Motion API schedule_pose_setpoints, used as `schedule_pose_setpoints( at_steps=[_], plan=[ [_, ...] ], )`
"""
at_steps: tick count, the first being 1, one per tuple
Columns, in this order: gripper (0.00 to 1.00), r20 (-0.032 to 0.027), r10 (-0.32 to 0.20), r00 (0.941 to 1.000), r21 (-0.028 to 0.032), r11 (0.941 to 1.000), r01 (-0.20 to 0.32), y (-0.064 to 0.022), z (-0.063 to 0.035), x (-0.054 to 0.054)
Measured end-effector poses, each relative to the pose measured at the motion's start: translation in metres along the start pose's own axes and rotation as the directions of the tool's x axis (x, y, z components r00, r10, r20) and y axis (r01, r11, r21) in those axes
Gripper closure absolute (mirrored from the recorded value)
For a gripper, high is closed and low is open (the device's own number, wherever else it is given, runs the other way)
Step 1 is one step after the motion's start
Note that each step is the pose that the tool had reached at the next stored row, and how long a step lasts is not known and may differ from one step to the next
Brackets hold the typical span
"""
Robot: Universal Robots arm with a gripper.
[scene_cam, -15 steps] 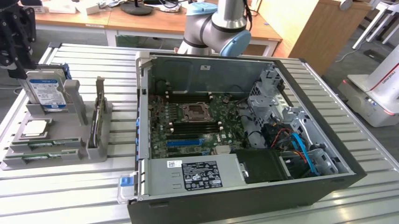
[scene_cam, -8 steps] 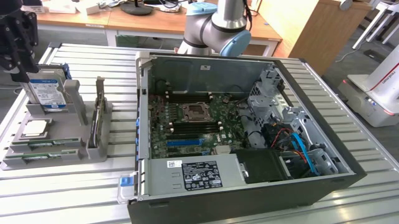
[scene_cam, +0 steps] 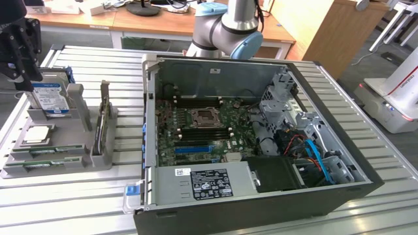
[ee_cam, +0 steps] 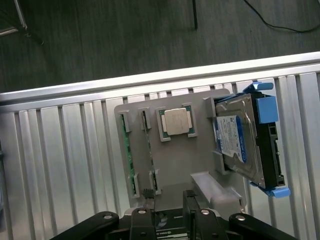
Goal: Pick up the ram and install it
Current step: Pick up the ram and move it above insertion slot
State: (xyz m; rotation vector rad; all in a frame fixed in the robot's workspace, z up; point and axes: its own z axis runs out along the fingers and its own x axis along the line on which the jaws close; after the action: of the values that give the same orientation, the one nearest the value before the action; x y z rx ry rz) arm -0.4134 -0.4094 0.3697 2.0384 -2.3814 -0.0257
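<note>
Ram [ee_cam: 125, 150] lies in the grey holder [ee_cam: 172, 160], seemingly clear of the open fingers [ee_cam: 190, 205].

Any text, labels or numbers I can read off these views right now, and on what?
No text reads clearly.
Hard drive label: blue-white, print too small.
Power supply stickers: too small.
White machine, exterior view's right: red lettering, blurred.
Sticker on case back wall: unreadable.

Two ram sticks [scene_cam: 51, 150], one hard drive [scene_cam: 51, 99], one CPU chip [scene_cam: 39, 133], one case [scene_cam: 216, 73].
</note>
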Motion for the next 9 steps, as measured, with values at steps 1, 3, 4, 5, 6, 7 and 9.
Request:
schedule_pose_setpoints(
  at_steps=[1, 3, 4, 5, 6, 7, 9],
  plan=[
    [0.64, 0.0000, 0.000, 1.0000, 0.0000, 1.0000, 0.000, 0.0000, 0.0000, 0.0000],
    [0.64, 0.0001, 0.000, 1.0000, 0.0002, 1.0000, 0.000, 0.0000, 0.0001, 0.0000],
    [0.64, 0.0001, 0.000, 1.0000, 0.0002, 1.0000, 0.000, 0.0000, 0.0002, 0.0000],
    [0.64, 0.0000, -0.003, 1.0000, 0.0001, 1.0000, 0.003, 0.0000, 0.0002, 0.0000],
    [0.64, 0.0000, -0.009, 1.0000, 0.0001, 1.0000, 0.009, 0.0000, 0.0002, 0.0000],
    [0.64, -0.0002, -0.018, 0.9998, 0.0001, 0.9998, 0.018, 0.0000, 0.0003, 0.0000],
    [0.64, -0.0005, -0.042, 0.9991, -0.0001, 0.9991, 0.042, 0.0000, 0.0004, 0.0000]
  ],
)
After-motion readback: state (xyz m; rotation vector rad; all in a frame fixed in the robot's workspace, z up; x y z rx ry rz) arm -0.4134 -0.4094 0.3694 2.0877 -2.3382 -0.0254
